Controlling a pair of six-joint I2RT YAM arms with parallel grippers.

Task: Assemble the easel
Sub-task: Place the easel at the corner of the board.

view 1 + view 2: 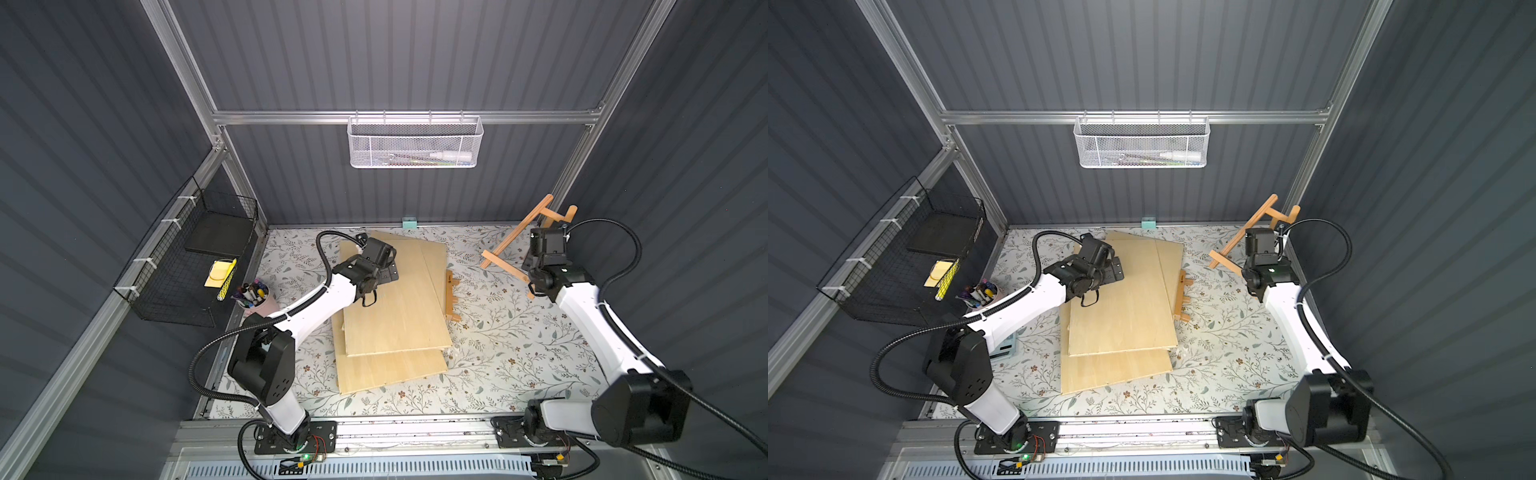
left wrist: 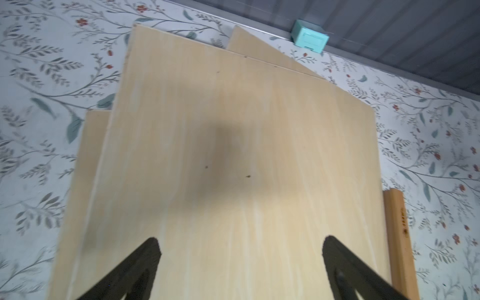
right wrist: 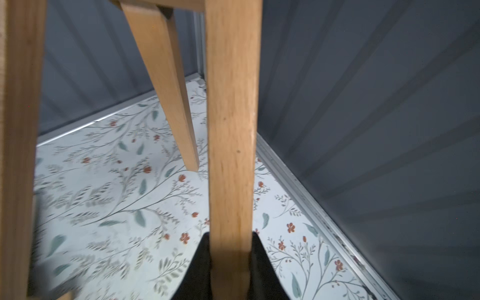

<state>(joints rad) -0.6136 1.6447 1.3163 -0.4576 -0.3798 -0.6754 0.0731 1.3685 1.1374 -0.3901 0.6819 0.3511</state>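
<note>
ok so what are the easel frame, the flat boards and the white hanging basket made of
The easel frame: solid wood, maybe beech; warm tan, fine grain flecks, smooth low-sheen surface.
The boards: thin pale sheets, probably plywood; faint lengthwise grain streaks, matte.
The basket: white-coated metal mesh, going by the fine perforated pattern and wire rim.

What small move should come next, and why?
Probably lower the easel until it stands upright on the floral mat. The right gripper is shut on one leg and holds the frame tilted near the far corner, its rear leg spread; the left gripper hangs open over the plywood boards.
</note>
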